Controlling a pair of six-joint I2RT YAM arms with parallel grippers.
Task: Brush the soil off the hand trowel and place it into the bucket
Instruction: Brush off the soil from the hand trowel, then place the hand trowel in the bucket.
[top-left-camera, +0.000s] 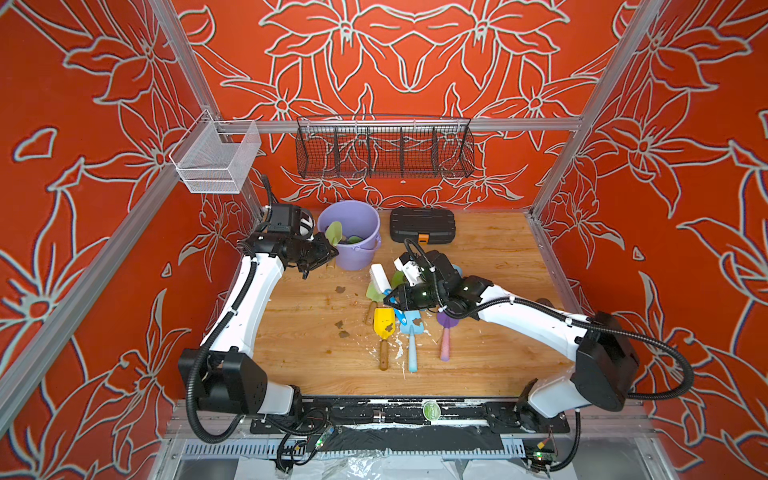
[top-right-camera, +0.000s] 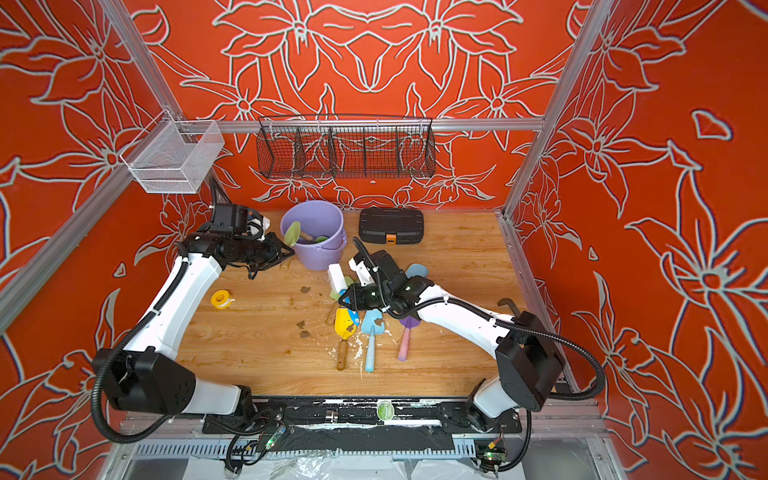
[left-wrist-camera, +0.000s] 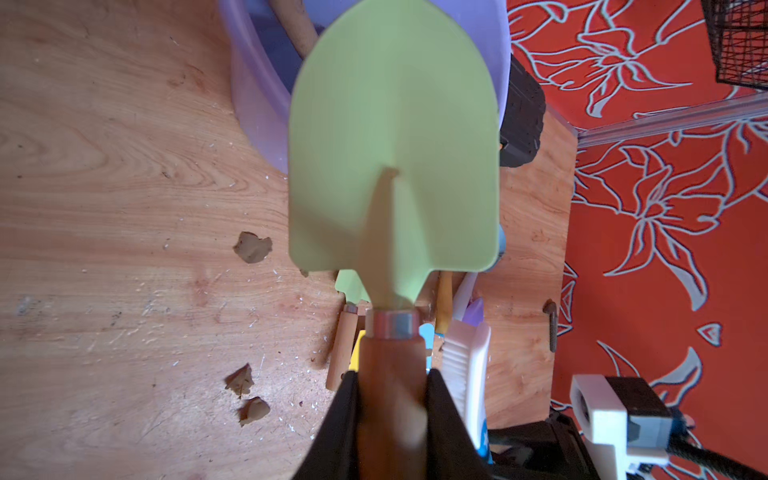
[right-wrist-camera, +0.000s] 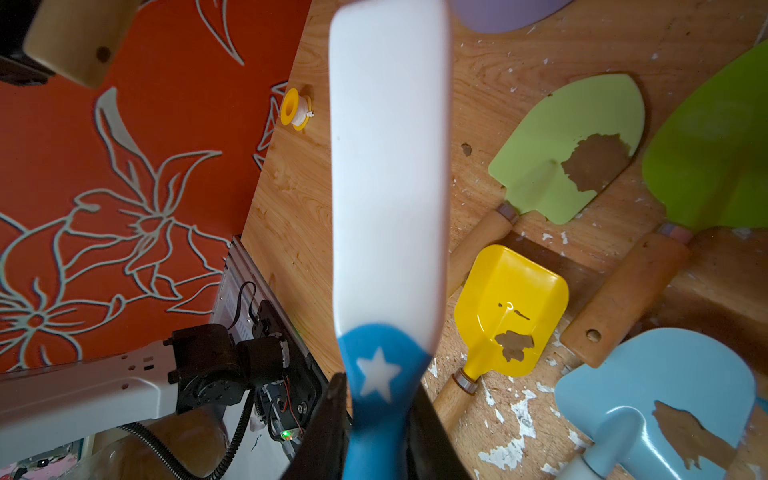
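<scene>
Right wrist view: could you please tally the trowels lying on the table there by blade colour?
Pale green trowel: 1
Lime green trowel: 1
Yellow trowel: 1
Light blue trowel: 1
Total: 4

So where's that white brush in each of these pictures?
Both top views: white brush at centre, just below-right of the purple bucket.
Left wrist view: ribbed white strip beside the held green trowel.
Right wrist view: fills the centre, gripped by the right claw.
Landmark: the purple bucket, clearest in top and left wrist views.
</scene>
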